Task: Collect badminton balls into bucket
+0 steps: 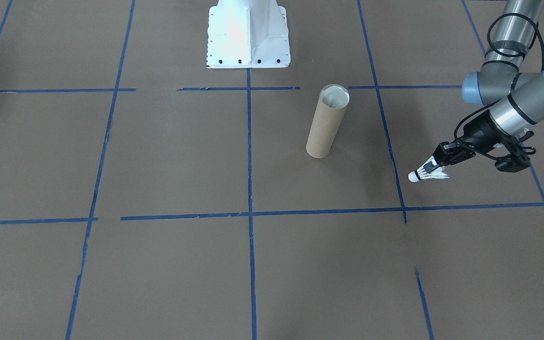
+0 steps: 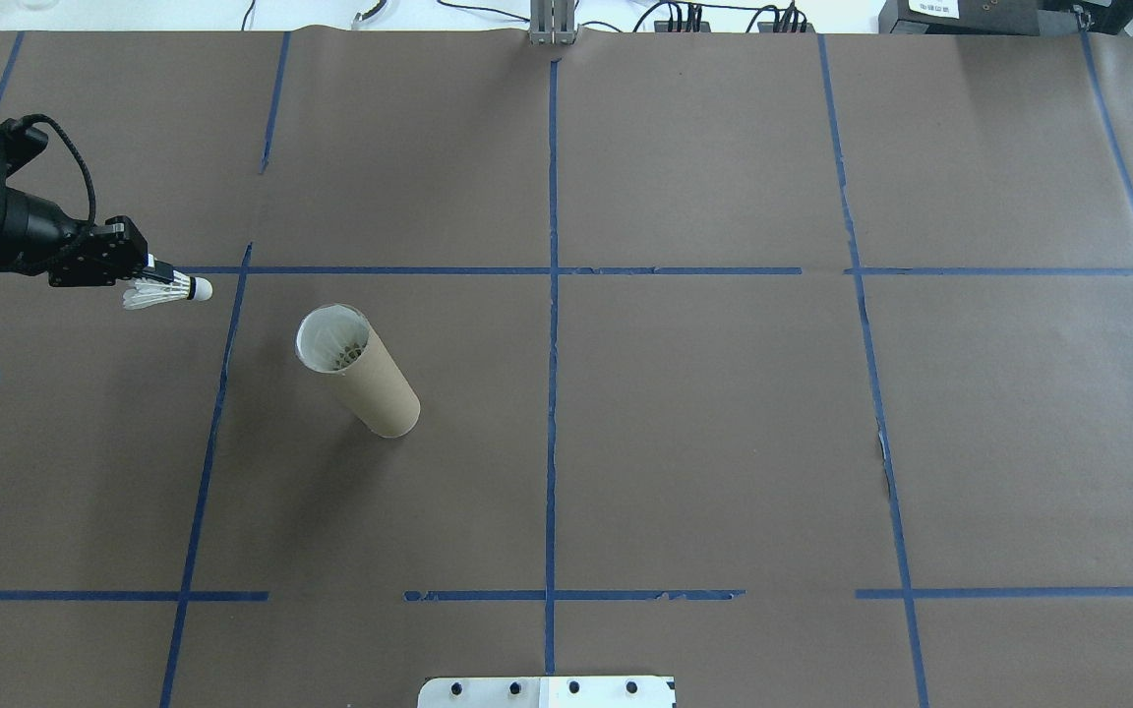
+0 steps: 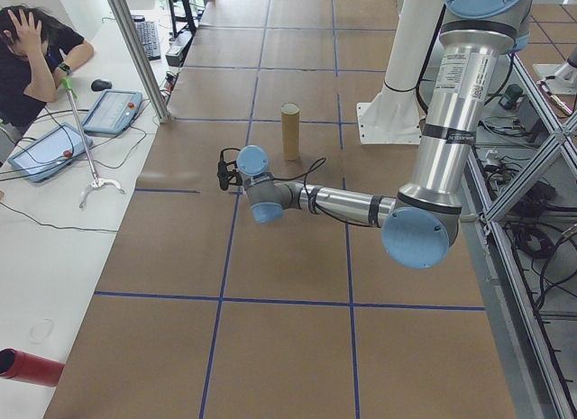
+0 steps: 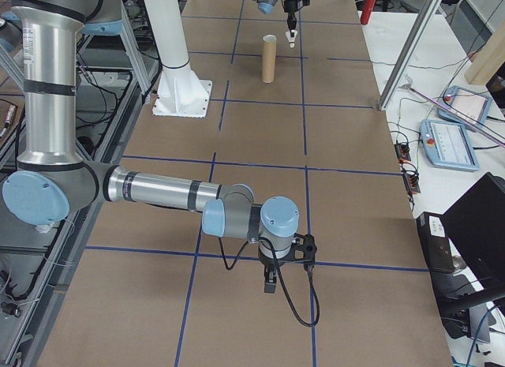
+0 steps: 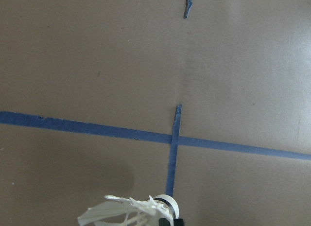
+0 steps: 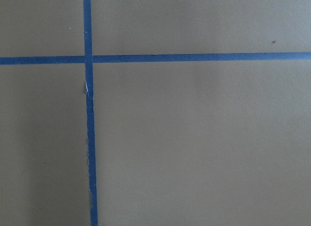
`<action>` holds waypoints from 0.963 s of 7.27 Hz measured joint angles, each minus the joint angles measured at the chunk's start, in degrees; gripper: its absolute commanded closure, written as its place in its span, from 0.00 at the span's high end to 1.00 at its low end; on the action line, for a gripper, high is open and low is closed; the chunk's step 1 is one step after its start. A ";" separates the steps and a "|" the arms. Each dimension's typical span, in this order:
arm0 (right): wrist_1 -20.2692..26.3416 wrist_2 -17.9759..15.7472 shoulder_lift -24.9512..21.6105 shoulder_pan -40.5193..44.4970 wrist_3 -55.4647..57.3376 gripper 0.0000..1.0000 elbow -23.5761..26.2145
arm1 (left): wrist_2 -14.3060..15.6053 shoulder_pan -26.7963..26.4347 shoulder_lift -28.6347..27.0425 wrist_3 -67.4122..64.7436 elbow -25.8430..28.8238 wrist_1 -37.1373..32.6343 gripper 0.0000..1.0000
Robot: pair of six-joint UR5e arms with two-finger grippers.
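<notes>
A: State the work surface.

B: A table [image 2: 685, 442] covered in brown paper, divided into large squares by blue tape lines [image 2: 553, 393]. A white pedestal base [image 1: 248, 35] with bolt holes stands at the robot's edge of the table, near the middle.

A: State the arms.

B: The left arm [image 3: 442, 167] reaches out over the left part of the table, forearm close to level. The right arm [image 4: 118, 185] reaches out over the right part of the table, well apart from all task items.

A: Where is the tube?

B: The tube [image 2: 358, 371], plain brown cardboard with a pale inside, stands upright on the table left of the centre tape line. Its open mouth faces up. Something pale shows inside near the rim; what it is cannot be told.

A: State the left gripper.

B: The left gripper [image 2: 161, 274] is closed narrow on a shuttlecock [image 2: 168, 292], clamping it near the cork. The shuttlecock lies roughly level above the table, with its white cork tip pointing toward the tube side. It is near the tube, to the left of it and slightly farther from the robot, not touching it.

A: State the right gripper.

B: The right gripper [image 4: 269, 282] points down well above the paper. It shows only in the right side view, so wide or narrow cannot be told. Its wrist camera shows only paper and tape.
</notes>
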 measured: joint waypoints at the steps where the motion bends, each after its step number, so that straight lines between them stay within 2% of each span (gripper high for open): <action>1: 0.00 -0.02 0.01 0.00 0.00 1.00 0.00 | -0.16 -0.07 0.00 0.48 -5.28 7.21 0.00; 4: 0.00 -0.04 0.02 0.00 0.00 1.00 0.00 | 0.95 -0.03 -0.11 5.87 -21.02 30.27 0.00; 6: 0.00 -0.01 0.00 0.00 0.00 1.00 0.00 | 6.01 -0.08 -4.62 11.44 -30.15 52.21 0.00; 7: 0.00 -0.02 -0.01 0.00 0.00 1.00 0.00 | 9.95 -0.08 -10.36 14.26 -32.64 65.97 0.00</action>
